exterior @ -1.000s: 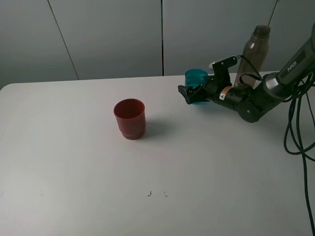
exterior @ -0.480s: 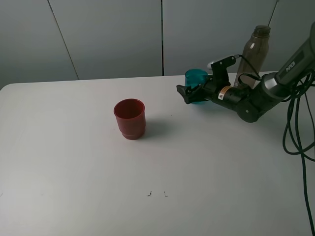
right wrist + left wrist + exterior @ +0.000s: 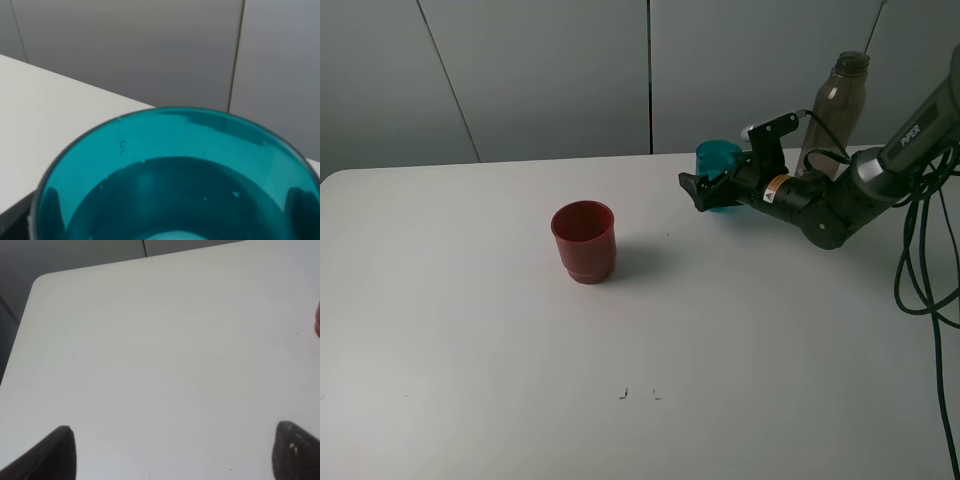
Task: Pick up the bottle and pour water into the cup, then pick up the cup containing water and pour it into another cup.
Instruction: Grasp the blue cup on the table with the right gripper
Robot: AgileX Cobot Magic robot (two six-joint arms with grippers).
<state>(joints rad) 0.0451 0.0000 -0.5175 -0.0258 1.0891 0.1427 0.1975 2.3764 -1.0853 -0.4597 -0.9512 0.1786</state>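
Left gripper (image 3: 177, 455): 2 dark fingertips wide apart over bare table (image 3: 150, 340), holding nothing. This arm does not appear in the high view.

Red cup (image 3: 584, 242): upright, alone mid-table, well apart from everything else. Inside not readable from here. Only a red sliver shows at the edge of the left wrist view.

Teal cup (image 3: 720, 158): upright near the far edge, right of centre. The right gripper (image 3: 708, 192) lies low with its jaws either side of it. The right wrist view is filled by the cup (image 3: 170, 170), and a level line on the inner wall reads as water. 1 finger (image 3: 9, 230) sits just outside the wall. Cannot tell whether the jaws press or merely straddle.

Bottle (image 3: 840, 100): upright behind the right arm, not held.

Judgement: step 1, bottle to teal cup, looks done. Step 2 is at the grasp. Next move calls for a firm clamp, a level lift, a carry left to the red cup, then a slow tilt over its rim.

Hidden: the teal cup's lower half and the bottle's base, both behind the arm. The bottle's water level is unreadable.
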